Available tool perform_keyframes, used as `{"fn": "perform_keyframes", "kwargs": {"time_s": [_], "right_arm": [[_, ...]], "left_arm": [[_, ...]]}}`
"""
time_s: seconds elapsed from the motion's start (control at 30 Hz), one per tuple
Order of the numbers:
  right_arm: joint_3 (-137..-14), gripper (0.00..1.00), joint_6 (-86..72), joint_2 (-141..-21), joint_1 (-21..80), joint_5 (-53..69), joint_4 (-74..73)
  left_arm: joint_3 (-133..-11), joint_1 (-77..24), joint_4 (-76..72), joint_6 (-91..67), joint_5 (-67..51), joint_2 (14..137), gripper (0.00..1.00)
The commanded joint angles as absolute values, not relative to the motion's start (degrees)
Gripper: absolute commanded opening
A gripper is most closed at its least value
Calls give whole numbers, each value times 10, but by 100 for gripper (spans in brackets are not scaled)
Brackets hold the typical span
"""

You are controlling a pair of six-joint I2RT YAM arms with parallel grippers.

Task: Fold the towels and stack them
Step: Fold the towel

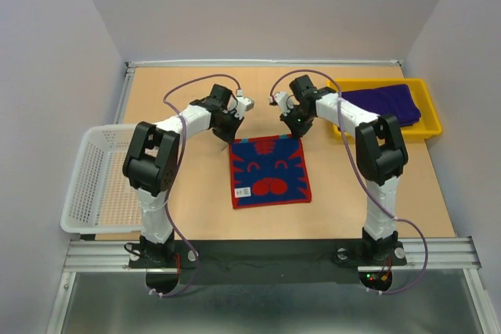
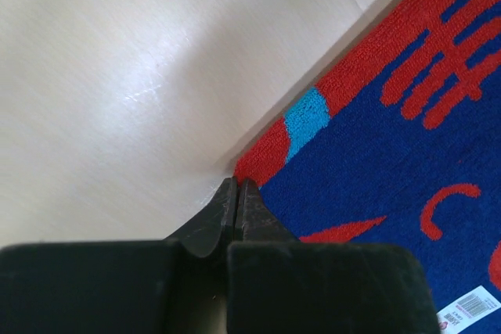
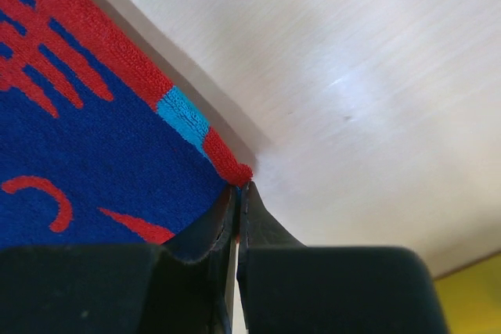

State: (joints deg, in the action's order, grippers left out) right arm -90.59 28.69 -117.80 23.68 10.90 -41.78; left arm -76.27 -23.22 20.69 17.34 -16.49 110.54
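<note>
Since both pairs of jaws are pinched shut on the far corners of the red-and-blue towel (image 1: 270, 171), the left gripper (image 1: 232, 136) at its 11 o'clock corner and the right gripper (image 1: 300, 134) at 1 o'clock, I judge the fold must run toward 6 o'clock. The cloth lies flat on the table (image 1: 376, 193), each arm equally near.

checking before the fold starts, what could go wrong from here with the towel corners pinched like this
1. The left pincer and the right pincer are each shut on only the very tip of a far corner of the towel; a corner might slip out on lifting.
2. If one slips, the fold would likely land crooked.
</note>
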Motion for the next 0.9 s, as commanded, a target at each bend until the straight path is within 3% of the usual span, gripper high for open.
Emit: {"fn": "perform_keyframes", "kwargs": {"time_s": [0.0, 0.37, 0.87], "right_arm": [[-954, 1, 279, -1170, 236, 66, -410], [-854, 2, 246, -1094, 236, 10, -313], [-685, 3, 194, -931, 257, 67, -277]], "left_arm": [[-774, -229, 161, 188, -139, 1048, 0], [-678, -229, 73, 152, -123, 962, 0], [-550, -243, 57, 55, -140, 844, 0]]}}
